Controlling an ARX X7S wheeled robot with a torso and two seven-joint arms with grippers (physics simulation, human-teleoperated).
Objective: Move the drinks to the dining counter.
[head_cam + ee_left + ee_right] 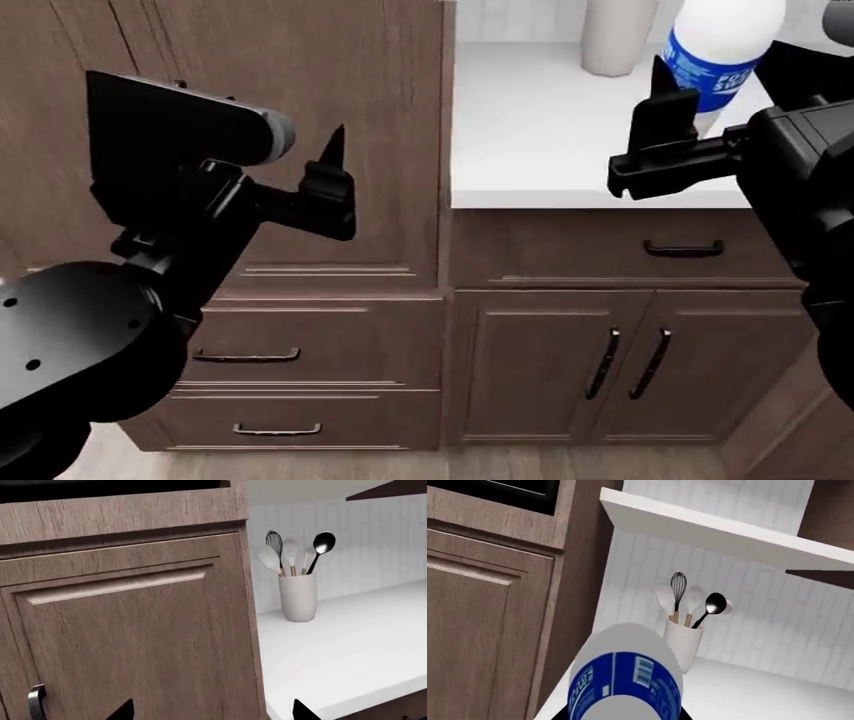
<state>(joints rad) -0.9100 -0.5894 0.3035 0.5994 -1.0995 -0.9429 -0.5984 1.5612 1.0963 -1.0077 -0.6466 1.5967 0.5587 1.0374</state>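
The bottle (721, 50) is clamped in the right gripper (667, 140) and held above the white worktop (561, 130), near the utensil holder (617, 35). The left gripper (334, 190) is empty, its jaws apart, close to the tall cabinet (307, 60). If the base is turned carelessly, the holder may be clipped by the bottle, or the cabinet struck by the left gripper. No dining counter is seen.
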